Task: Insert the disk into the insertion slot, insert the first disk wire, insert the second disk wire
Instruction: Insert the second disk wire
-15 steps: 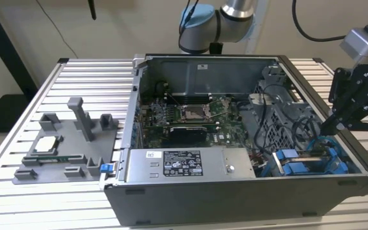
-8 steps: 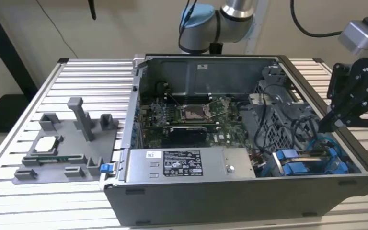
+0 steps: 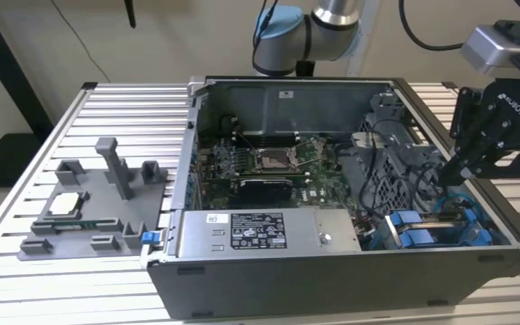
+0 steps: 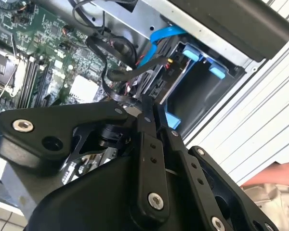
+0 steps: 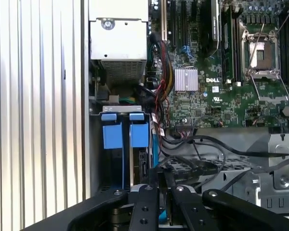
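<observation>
In the exterior view, at the left of the frame, a grey fixture (image 3: 106,196) carrying a square chip (image 3: 66,203) lies on the slatted table (image 3: 116,108). The open computer case (image 3: 332,284) fills the middle, with the motherboard (image 3: 269,166) towards the centre and the grey power-supply box (image 3: 260,233) along the lower edge. At the lower right of the case is the insertion slot (image 3: 436,227), a grey cage with blue tabs. Just above it, near the right edge of the frame, the black gripper (image 3: 449,175) hangs with its tips pointing down at the cage.

In both wrist views the fingers (image 5: 149,207) lie almost together, with only a thin gap between them. I cannot tell whether they pinch anything. In the first wrist view the disk (image 5: 142,166) stands edge-on in the slot, under the blue tab (image 5: 139,134) nearer the motherboard and just beyond the fingertips. In the second wrist view a blue wire (image 4: 156,41) curves down beside the cage
</observation>
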Available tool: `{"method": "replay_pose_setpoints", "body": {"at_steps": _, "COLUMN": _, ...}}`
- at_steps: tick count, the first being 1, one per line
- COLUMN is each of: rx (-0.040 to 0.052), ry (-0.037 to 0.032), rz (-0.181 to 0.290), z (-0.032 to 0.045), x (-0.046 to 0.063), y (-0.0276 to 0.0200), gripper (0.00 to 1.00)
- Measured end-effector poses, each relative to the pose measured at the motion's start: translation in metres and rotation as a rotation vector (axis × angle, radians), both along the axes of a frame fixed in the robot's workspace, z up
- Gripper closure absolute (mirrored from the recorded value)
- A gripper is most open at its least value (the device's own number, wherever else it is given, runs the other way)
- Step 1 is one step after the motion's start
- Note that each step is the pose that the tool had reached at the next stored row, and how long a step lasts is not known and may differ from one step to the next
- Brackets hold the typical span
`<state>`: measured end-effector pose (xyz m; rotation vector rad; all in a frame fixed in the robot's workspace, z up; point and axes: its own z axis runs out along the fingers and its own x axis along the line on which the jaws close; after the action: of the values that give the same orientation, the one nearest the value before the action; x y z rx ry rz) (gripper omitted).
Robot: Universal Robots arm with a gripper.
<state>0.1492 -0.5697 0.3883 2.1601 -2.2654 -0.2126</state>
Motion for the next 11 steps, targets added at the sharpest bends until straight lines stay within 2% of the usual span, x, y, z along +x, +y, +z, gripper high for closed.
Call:
{"method": "replay_pose_setpoints", "body": {"at_steps": 7, "rx": 0.0000, "ry": -0.0025, "rz": -0.001, "z": 0.0000, "x": -0.012, "y": 0.0000, "gripper": 1.00}}
{"method": "replay_pose_setpoints", "body": {"at_steps": 11, "rx": 0.0000, "ry": -0.0047, "rz": 0.000, "z": -0.0003, "x": -0.014, "y": -0.0001, "gripper": 1.00}}
